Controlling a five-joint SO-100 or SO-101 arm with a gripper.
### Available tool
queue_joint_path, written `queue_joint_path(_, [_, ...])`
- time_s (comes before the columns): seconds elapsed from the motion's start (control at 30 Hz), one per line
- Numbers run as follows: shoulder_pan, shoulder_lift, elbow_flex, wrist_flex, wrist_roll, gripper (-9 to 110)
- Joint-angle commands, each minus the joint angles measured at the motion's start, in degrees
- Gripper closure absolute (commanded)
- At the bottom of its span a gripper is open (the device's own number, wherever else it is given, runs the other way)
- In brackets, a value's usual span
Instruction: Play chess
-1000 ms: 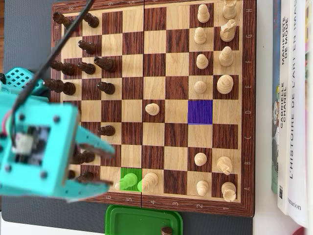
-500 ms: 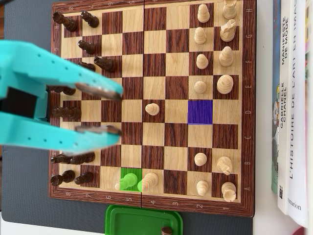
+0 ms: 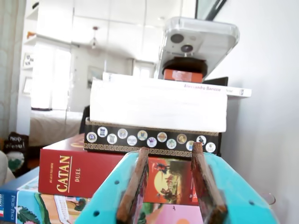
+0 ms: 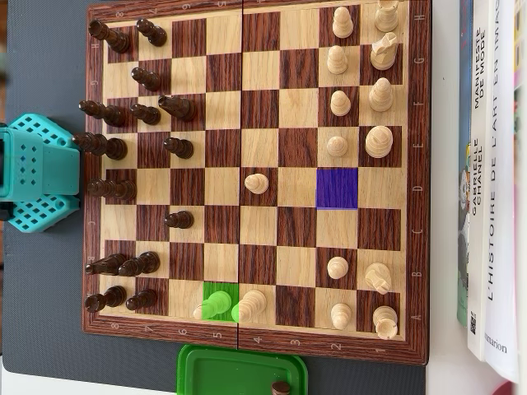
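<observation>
Facing stacked books (image 3: 159, 105), jaws spread and empty, away from chessboard (image 4: 247, 325)

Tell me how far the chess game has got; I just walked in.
Well underway: a light pawn stands mid-board, several dark pawns have advanced, and a dark piece lies in the green tray. Nothing is in hand: the gripper is open and empty, facing a stack of boxes off the board. Left, probably: the move marked by the green square and purple square.
</observation>
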Motion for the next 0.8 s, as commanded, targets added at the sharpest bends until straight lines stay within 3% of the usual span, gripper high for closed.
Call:
queue_joint_path(0.0, [0.1, 2.6, 1.6, -5.4, 0.1, 87])
queue_joint_path(0.77, [-0.1, 13.9, 14.0, -39.6, -0.1, 87])
